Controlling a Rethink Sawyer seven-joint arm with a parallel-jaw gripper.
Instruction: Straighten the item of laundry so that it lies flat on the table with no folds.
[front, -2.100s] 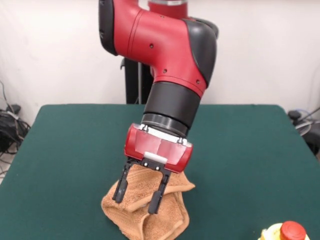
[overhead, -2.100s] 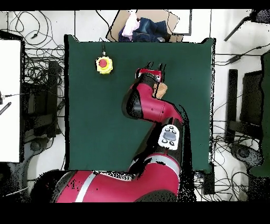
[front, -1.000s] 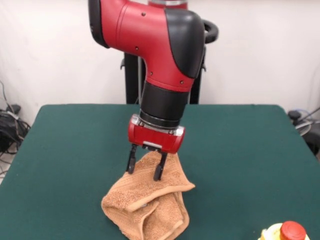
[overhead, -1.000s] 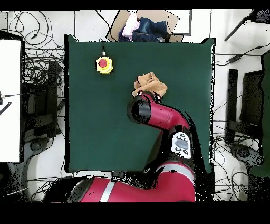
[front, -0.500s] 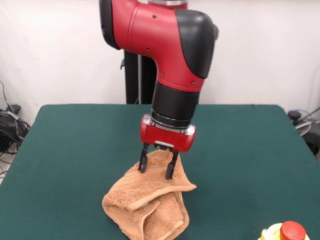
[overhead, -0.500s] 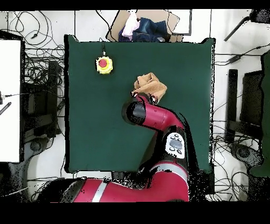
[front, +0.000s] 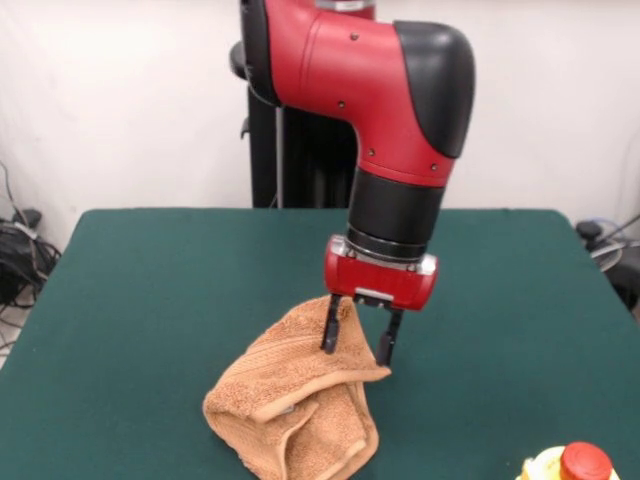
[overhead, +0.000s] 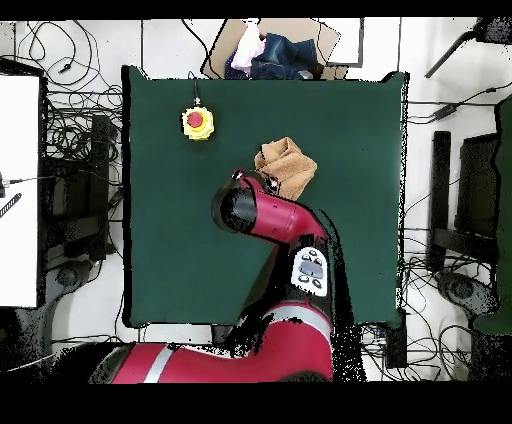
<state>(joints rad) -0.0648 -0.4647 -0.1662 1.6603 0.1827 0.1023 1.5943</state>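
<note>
Across the middle of the green table (front: 140, 280), broad bare felt runs out on every side of the crumpled towel (front: 290, 400), so there is plenty of room for spreading it; in the overhead view the table (overhead: 180, 250) shows the towel (overhead: 287, 167) lying somewhat toward the far edge from the robot's base, well clear of the borders. Next in size, the red and black arm (front: 380, 110) comes down from above and ends just over the towel's raised corner. That bunched shape, folded over itself with a hem curling along the front, is probably why the arm works at the high edge: a lifted corner is the easiest part to catch and draw outward. Its gripper (front: 358, 340) has the jaws spread, one finger against the towel's upper fold and the other just off its edge over bare felt, holding nothing that can be seen. Near the front corner sits a yellow button box with a red cap (front: 570, 465), well apart from the towel, the one thing to steer clear of while pulling.
</note>
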